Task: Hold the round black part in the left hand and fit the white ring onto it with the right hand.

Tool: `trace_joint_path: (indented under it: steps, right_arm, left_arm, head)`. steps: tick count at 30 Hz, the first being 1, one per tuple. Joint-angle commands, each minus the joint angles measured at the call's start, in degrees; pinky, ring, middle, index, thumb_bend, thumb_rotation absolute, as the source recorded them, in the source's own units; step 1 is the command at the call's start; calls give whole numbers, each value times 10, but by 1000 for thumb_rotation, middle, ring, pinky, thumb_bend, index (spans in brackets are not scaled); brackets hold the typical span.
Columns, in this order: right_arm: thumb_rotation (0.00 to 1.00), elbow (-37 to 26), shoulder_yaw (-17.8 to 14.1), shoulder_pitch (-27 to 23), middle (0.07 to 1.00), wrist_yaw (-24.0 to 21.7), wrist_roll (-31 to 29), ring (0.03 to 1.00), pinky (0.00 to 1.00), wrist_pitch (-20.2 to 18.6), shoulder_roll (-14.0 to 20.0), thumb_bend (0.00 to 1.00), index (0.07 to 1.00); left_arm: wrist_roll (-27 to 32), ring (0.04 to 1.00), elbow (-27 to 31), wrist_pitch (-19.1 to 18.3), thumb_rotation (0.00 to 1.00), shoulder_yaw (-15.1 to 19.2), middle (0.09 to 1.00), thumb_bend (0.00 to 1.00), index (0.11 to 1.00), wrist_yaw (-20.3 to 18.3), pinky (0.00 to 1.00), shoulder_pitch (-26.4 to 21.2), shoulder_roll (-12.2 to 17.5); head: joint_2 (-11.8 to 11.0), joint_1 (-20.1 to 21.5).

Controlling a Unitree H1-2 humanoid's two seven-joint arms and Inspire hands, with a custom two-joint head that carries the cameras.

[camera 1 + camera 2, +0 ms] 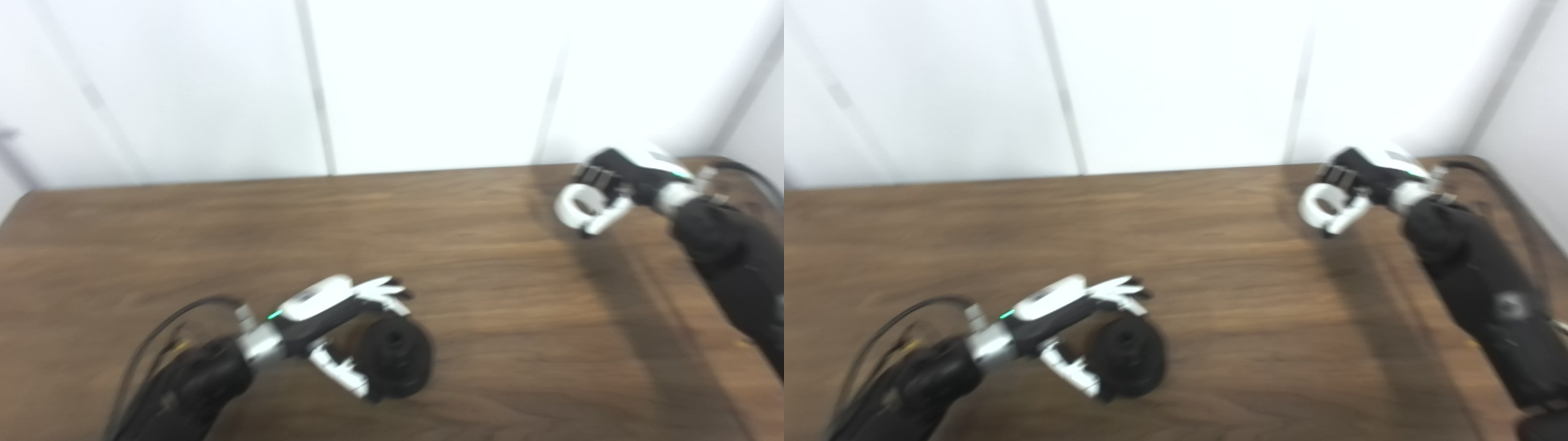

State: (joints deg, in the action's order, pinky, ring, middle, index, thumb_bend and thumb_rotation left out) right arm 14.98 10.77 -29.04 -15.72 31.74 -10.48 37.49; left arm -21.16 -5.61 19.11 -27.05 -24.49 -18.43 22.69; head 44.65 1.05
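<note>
The left hand (343, 318) is reaching over the near part of the table with its fingers (383, 288) spread along the upper edge of the round black part with a raised hub and a hole in its centre (395, 358), while its thumb is curving in against the part's lower left edge; the hand is bracketing the part from two sides, though the blur is making it hard to say how firmly it is gripping. The part is sitting low against the dark brown wood-grain table (490, 294), tilted so that its face is turning toward the camera, and whether it is resting on the surface or lifted just clear cannot be told. Far off at the table's back right, the right hand (1360, 180) is closing around the white plastic ring (1323, 205), pinching it between curled fingers and thumb and holding it above the wood, its open centre facing the viewer. The ring and the black part are well apart. A pale panelled wall (429, 79) is rising behind the table's far edge.
</note>
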Motion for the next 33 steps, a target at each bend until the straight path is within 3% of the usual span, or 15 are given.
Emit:
trace_joint_path:
  steps: [1, 10, 21, 27, 33]
  right_arm:
    - [0, -1, -16, -25, 500, 8, -8, 501, 524, 31, 31, 529, 474]
    - [0, -12, -22, -22, 490, 6, -20, 470, 450, 63, 40, 531, 482]
    - [0, -116, -20, 1, 493, -34, -14, 514, 544, 46, 37, 531, 480]
    - [0, -163, -16, 15, 470, -48, -14, 513, 582, 80, 40, 529, 495]
    - [3, -220, -19, 25, 475, -72, -9, 561, 640, 74, 37, 529, 492]
  left_arm:
    - [-36, 979, -28, -30, 76, -23, 903, 520, 491, -27, 811, 5, -3]
    - [-37, 985, -40, -38, 76, -21, 900, 520, 490, -19, 811, 0, -22]
    - [-28, 979, -49, -32, 75, -17, 896, 520, 490, -14, 814, -4, -23]
    - [-29, 983, -55, -30, 74, -19, 901, 520, 490, -14, 842, -8, -24]
    - [-27, 983, -57, -32, 72, -19, 897, 521, 489, -15, 822, -9, -27]
  head:
    - [2, -6]
    - [11, -28]
    - [14, -19]
    - [16, -18]
    - [20, -12]
